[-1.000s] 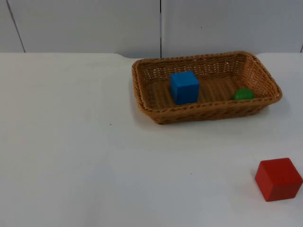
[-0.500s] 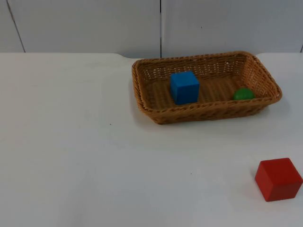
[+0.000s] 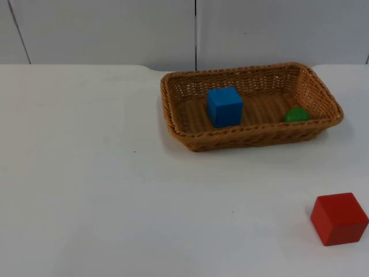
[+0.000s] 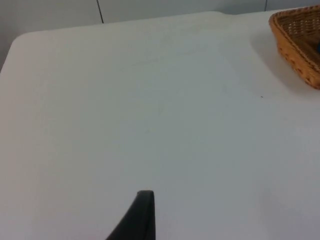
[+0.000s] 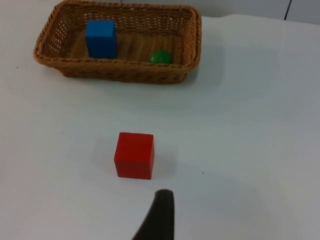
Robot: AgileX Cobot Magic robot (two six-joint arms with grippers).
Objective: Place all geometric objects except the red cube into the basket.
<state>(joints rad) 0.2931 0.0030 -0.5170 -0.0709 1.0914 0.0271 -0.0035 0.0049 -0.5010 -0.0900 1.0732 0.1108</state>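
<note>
Woven wicker basket (image 3: 251, 138) sits toward the far right of the white table (image 3: 86, 173), and we log the blue cube (image 3: 225, 106) and a small green piece (image 3: 296, 114) both inside it, the cube near the middle, the green piece against the right end wall. Its shape we cannot settle; it looks rounded. Red cube (image 3: 339, 219) stands alone on the table, well apart from the basket on the near right, which is where the task wants it. We judge the sorting done, so the step in hand is to hold off and retire cleanly. Right gripper (image 5: 157, 215) hangs above the table just short of the red cube; we would lift it straight away without brushing that cube. Left gripper (image 4: 137, 217) waits over bare table, the basket's corner off to one side. One fingertip of each is visible, so we cannot tell whether either pair of fingers is open or closed.
</note>
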